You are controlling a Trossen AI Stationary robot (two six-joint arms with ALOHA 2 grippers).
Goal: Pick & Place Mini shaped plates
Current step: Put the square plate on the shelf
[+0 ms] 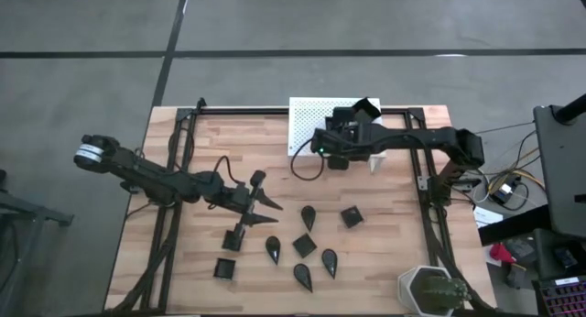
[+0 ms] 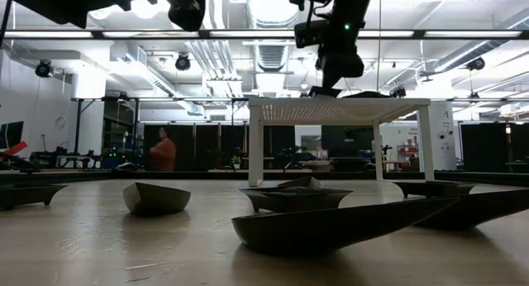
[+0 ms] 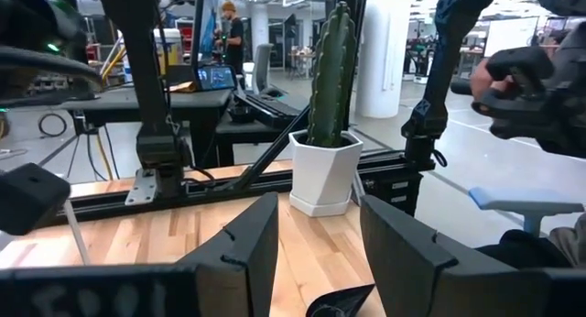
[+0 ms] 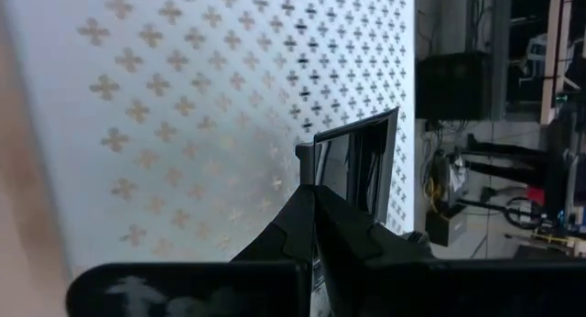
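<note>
- On the wooden table [image 1: 385, 262], seen from straight above, two dark robot arms reached in from opposite sides.
- The right gripper [image 1: 359, 115] was over the white perforated stand [image 1: 307, 115], which stood at the table's far edge.
- Its fingers [image 4: 316, 221] were closed together on the raised rim of a square black plate [image 4: 352, 166], held just above the stand's cross-patterned surface.
- From table height, that arm hung down from above with the plate at the level of the stand's top [image 2: 339, 110].
- The left gripper [image 1: 261, 200] was over the near left part of the table, its two fingers [image 3: 247, 248] apart and nothing between them.
- A teardrop plate's dark tip [image 3: 339, 303] showed just below the gap between those fingers.
- The other mini black plates lay loose on the wood in the near middle of the table.
- A square plate [image 1: 224, 268] sat nearest the front left; another square one [image 1: 232, 239] lay just beyond it, beside the left gripper.
- A teardrop plate [image 1: 273, 249] and a square plate [image 1: 304, 246] lay side by side toward the centre.
- Two more teardrops [image 1: 303, 277] [image 1: 329, 262] lay nearer the front edge.
- One teardrop [image 1: 309, 217] and one square plate [image 1: 351, 216] lay farther back, near each other.
- A white pot with a green cactus [image 1: 430, 291] stood at the near right corner, well apart from the plates.
- In the room behind the table, a person in an orange top [image 2: 163, 150] stood far off.
</note>
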